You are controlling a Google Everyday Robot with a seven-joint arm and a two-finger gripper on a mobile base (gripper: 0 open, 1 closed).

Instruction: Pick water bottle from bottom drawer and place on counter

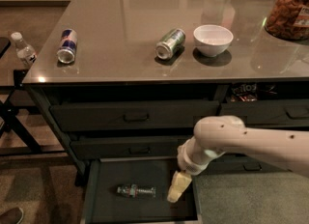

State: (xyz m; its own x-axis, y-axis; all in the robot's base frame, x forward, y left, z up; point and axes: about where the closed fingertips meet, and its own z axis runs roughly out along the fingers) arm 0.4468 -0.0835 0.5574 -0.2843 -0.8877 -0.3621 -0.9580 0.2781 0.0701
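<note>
The water bottle [135, 190] is small and clear and lies on its side on the floor of the open bottom drawer [111, 208], left of centre. My gripper [176, 188] hangs on the white arm over the drawer's right part, a little to the right of the bottle and apart from it. The counter [125, 15] is a glossy grey-brown top above the dark drawer cabinet.
On the counter lie a blue-and-silver can [67, 46] and a green can [170, 43], beside a white bowl [213, 39]. A jar of snacks [291, 9] stands at the far right. Another clear bottle [23, 49] stands on a side stand at left. Closed drawer fronts [135, 117] sit above.
</note>
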